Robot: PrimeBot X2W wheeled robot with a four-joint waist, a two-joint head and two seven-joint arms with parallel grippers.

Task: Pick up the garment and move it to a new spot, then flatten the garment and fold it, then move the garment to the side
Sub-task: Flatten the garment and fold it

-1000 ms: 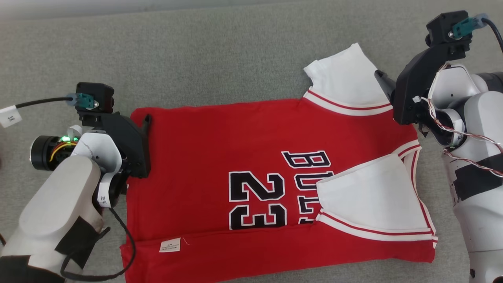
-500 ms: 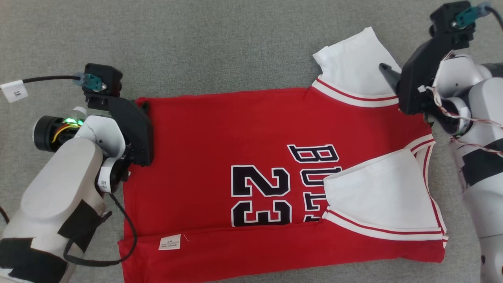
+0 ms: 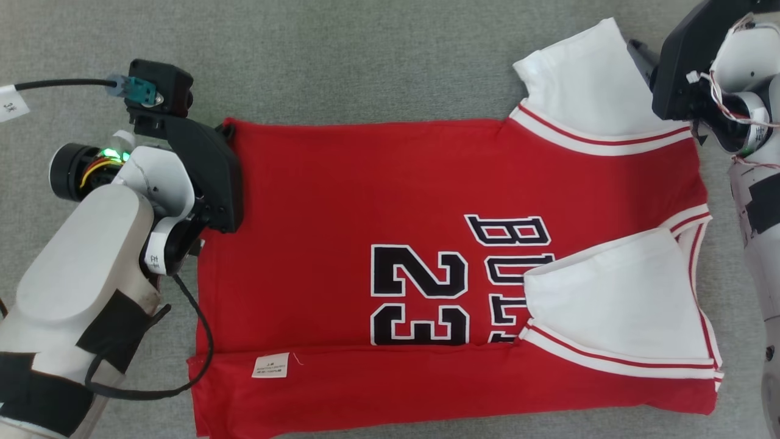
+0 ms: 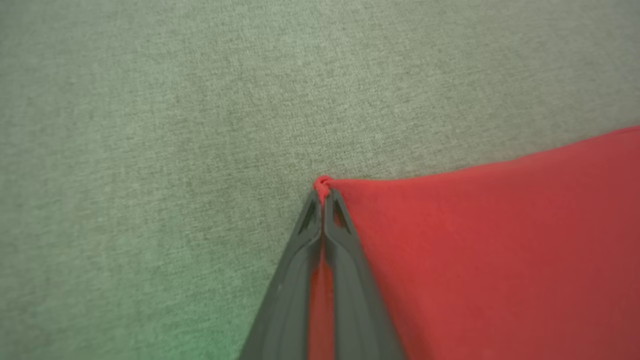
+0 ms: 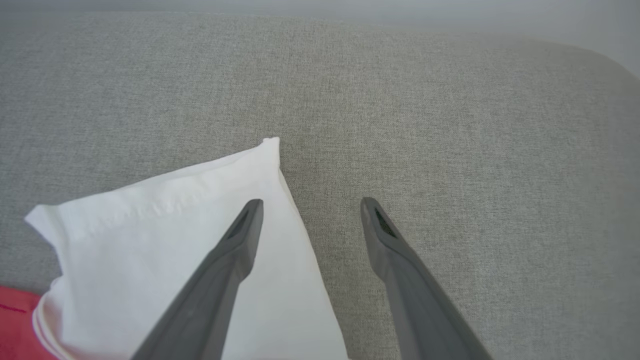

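Red jersey (image 3: 365,195) corner pinched tight in my left gripper (image 4: 322,192), fingers angled low; my right gripper (image 5: 310,207) hovers spread wide at the white sleeve (image 5: 150,215) edge.

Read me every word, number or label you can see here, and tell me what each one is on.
"23": black numerals on the red jersey.
"BU" and part of an "L": same jersey, the rest hidden under the white sleeve.
White label on the jersey's folded edge: print too small to read.
White cable tag: marks too blurred to read.
White band on the left wrist: unreadable.
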